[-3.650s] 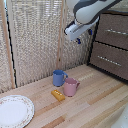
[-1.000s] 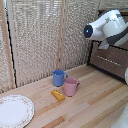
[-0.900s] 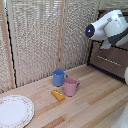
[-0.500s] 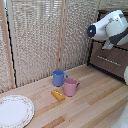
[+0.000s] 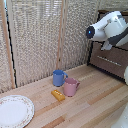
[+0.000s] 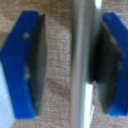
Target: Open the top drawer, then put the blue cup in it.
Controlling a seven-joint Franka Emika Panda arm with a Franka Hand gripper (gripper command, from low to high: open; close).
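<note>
In the exterior view, going from its left to its right: a white plate [image 5: 15, 109] lies on the wooden table [image 5: 95, 107], then a small orange thing [image 5: 58, 95], the blue cup [image 5: 59, 77] with the pink mug [image 5: 70, 86] touching it, and the arm at the dark cabinet. The top drawer [image 5: 114, 56] looks closed. In the wrist view the gripper [image 6: 70, 62] has its pads spread around the silver handle [image 6: 82, 60], not clamped. One pad [image 6: 105, 60] is nearer; an uneven closing may slip off the bar.
</note>
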